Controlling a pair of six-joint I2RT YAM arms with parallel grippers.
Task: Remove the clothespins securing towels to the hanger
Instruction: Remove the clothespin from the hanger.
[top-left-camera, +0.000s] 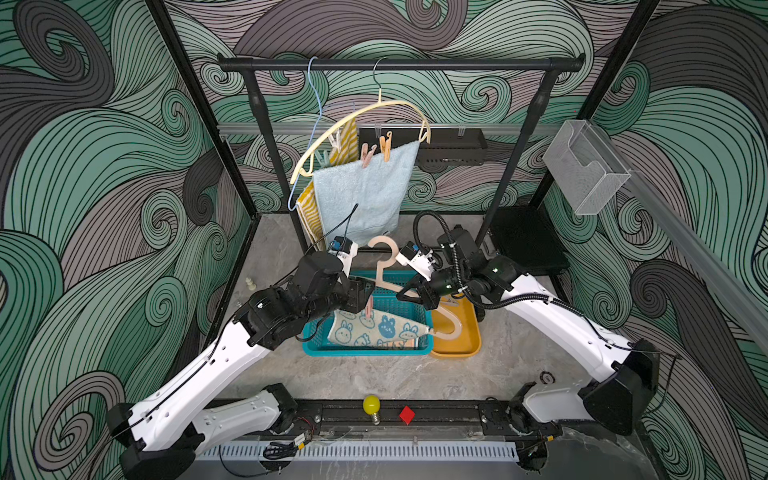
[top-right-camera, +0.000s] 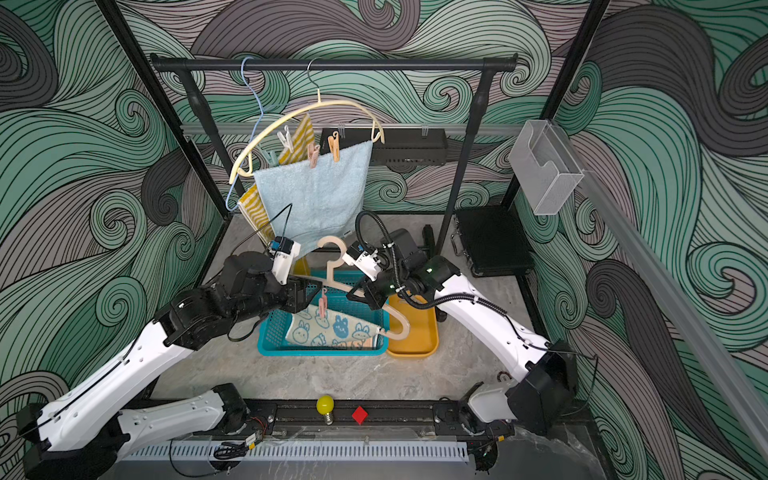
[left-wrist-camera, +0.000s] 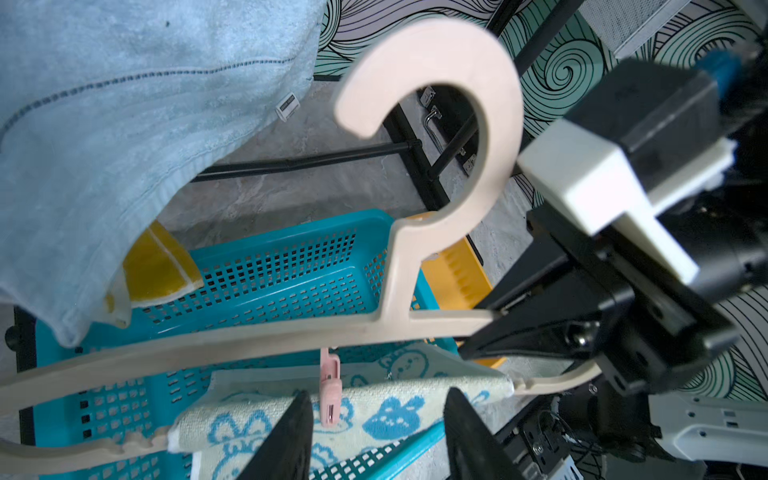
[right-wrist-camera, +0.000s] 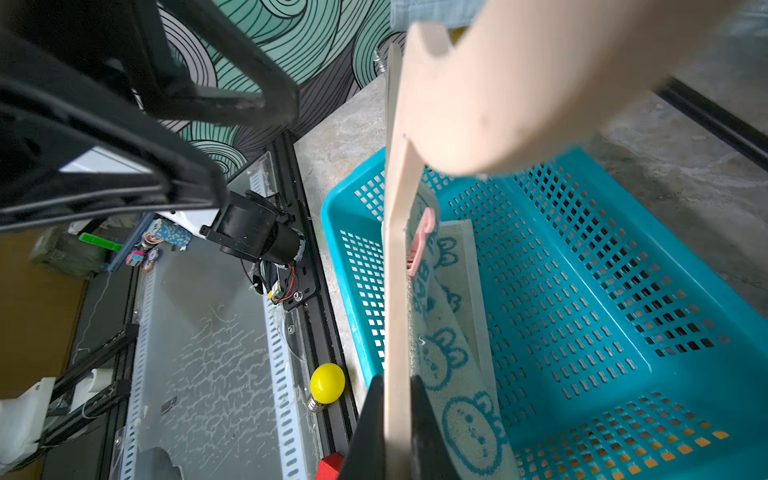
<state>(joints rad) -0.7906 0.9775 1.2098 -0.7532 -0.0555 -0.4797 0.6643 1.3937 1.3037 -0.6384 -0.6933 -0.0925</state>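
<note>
My right gripper (right-wrist-camera: 397, 382) is shut on the shoulder of a beige hanger (right-wrist-camera: 399, 249), holding it over the teal basket (top-left-camera: 365, 352). A bunny towel (left-wrist-camera: 399, 415) drapes over its lower bar, pinned by a pink clothespin (left-wrist-camera: 330, 390). My left gripper (left-wrist-camera: 378, 395) is open, its fingers on either side of that clothespin without touching it. On the rack, a cream hanger (top-left-camera: 374, 109) carries a light-blue towel (top-left-camera: 365, 191) with a pink clothespin (top-left-camera: 368, 154) and an orange clothespin (top-left-camera: 386, 146). Behind it hangs a yellow striped towel (top-left-camera: 347, 143) with a white clothespin (top-left-camera: 334, 139).
A yellow tray (top-left-camera: 461, 332) sits beside the basket. The black rack bar (top-left-camera: 399, 64) spans the back, with a black case (top-left-camera: 528, 241) at the right. A yellow bulb (top-left-camera: 371, 405) and a red block (top-left-camera: 407, 414) lie on the front rail.
</note>
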